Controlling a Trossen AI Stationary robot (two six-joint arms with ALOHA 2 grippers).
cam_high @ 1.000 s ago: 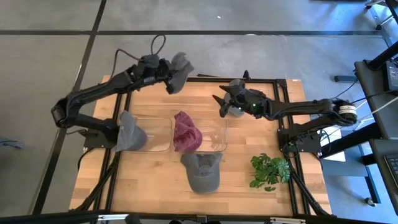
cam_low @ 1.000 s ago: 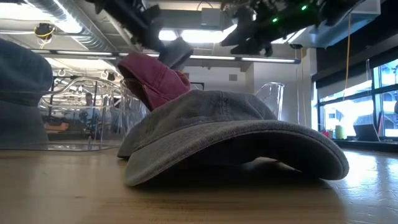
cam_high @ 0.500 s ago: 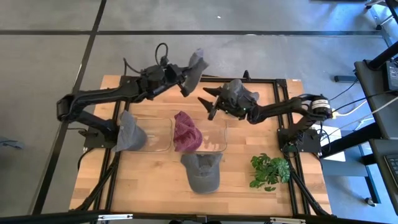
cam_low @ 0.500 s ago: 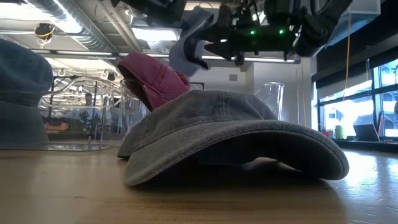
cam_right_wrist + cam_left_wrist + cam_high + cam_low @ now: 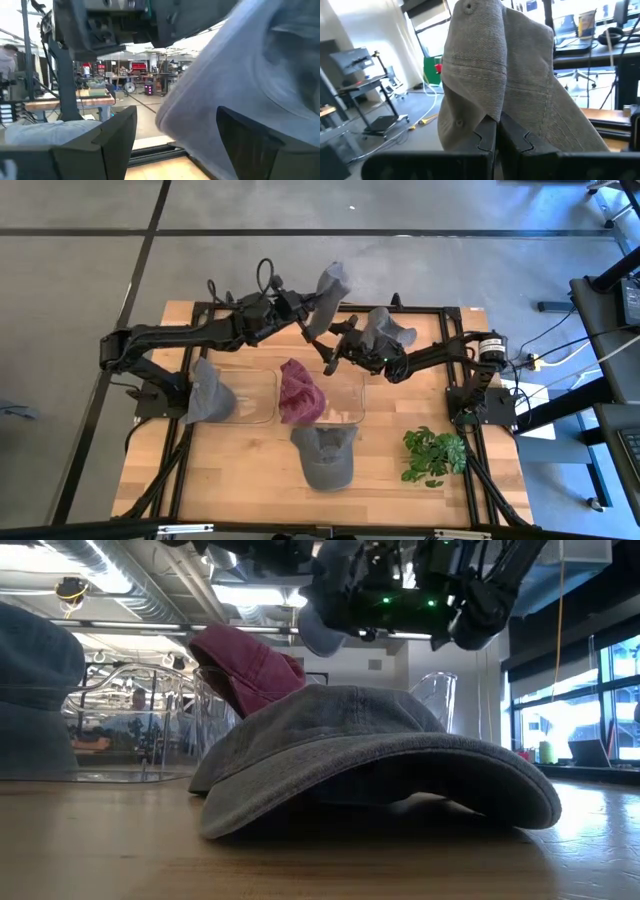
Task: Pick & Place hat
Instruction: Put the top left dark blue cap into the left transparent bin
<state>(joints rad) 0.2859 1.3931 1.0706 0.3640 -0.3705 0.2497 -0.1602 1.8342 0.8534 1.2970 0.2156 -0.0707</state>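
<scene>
We see a wooden table (image 5: 250, 470) edged by a black frame, standing on a grey floor. Directly on it sit two clear bins (image 5: 255, 397) side by side, a grey cap (image 5: 324, 456) lying flat just in front of them, and a small green plant (image 5: 433, 455) near our right front corner, well apart from the bins.

We see a grey cap (image 5: 505, 80) held in the left gripper (image 5: 498, 131), its two dark fingers (image 5: 486, 136) pressed together on a fold of the fabric. The cap hangs with a stitched eyelet near the top, seams and stitching showing across the panels. Beyond it lie a bright room, a desk with a yellow container (image 5: 586, 24), and a dark stand (image 5: 375, 95) on the floor.
</scene>
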